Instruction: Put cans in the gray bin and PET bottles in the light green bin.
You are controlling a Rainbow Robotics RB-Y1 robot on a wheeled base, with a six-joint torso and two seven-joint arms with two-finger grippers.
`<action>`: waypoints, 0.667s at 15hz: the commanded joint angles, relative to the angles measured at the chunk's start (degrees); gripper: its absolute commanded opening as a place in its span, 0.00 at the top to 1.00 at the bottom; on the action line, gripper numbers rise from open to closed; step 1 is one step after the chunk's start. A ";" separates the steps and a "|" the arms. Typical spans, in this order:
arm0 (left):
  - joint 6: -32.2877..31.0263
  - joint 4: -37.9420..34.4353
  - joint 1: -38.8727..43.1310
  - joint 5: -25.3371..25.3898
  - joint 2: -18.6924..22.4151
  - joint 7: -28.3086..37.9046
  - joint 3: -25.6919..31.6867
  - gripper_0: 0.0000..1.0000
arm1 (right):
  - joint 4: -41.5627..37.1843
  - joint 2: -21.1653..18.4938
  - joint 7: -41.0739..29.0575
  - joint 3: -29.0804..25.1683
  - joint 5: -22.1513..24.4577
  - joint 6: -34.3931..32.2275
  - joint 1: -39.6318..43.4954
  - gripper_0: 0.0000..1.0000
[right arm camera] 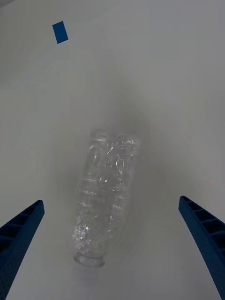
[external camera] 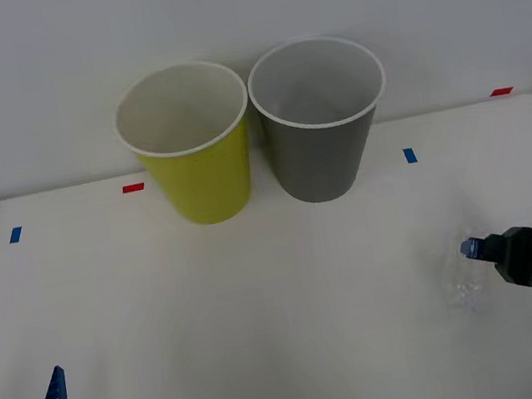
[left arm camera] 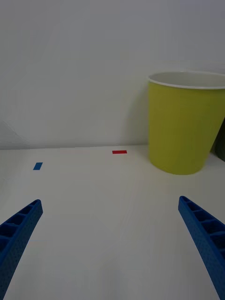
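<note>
a: where's the pet bottle [external camera: 464,279] right now?

b: lying on its side on the white surface [external camera: 262,301], near the right edge, well apart from both bins. it's clear and crinkled, with no label

a: and the right gripper [right arm camera: 112,248]?

b: right at the bottle. in the right wrist view its two blue ribbed fingers [right arm camera: 21,234] are spread wide, one on each side of the bottle [right arm camera: 107,201], not touching it. in the front view the right arm comes in from the right edge, with a blue fingertip at the bottle

a: the bins?

b: standing upright at the far side of the surface, close side by side. the light green bin [external camera: 188,141] is on the left, the gray bin [external camera: 318,115] on the right. both have white rims and white insides, and i see nothing in the parts of the insides that show

a: anything between the bottle and the bins?

b: just bare surface. a small blue tape mark [external camera: 410,154] sits right of the gray bin, and a red tape mark [external camera: 501,91] lies farther right at the far edge. another red mark [external camera: 133,187] is left of the light green bin, and a blue mark [external camera: 15,235] farther left

a: the left gripper [left arm camera: 112,243]?

b: parked well above the surface at the near left corner, fingers apart and holding nothing. its wrist view looks across the surface to the light green bin [left arm camera: 185,124] and a plain wall [left arm camera: 75,70] behind
</note>
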 commanded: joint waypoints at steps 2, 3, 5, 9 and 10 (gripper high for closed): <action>0.00 0.00 0.00 0.00 0.00 0.00 0.00 0.00 | 7.32 -3.73 -1.55 -0.62 -6.28 1.91 -5.52 0.00; 0.00 0.00 0.00 0.00 0.00 0.00 0.00 0.00 | 8.64 -3.81 -1.82 -1.23 -7.33 4.46 -7.37 0.00; 0.00 0.00 0.00 0.00 0.00 0.00 0.00 0.00 | 10.84 -4.52 -4.10 -1.49 -8.39 6.13 -9.48 0.00; 0.00 0.00 0.00 0.00 0.00 0.00 0.00 0.00 | 16.46 -7.15 -7.70 -1.49 -13.84 6.13 -13.17 0.00; 0.00 0.00 0.00 0.00 0.00 0.00 0.00 0.00 | 18.92 -7.77 -7.70 -1.49 -15.51 6.13 -14.13 0.00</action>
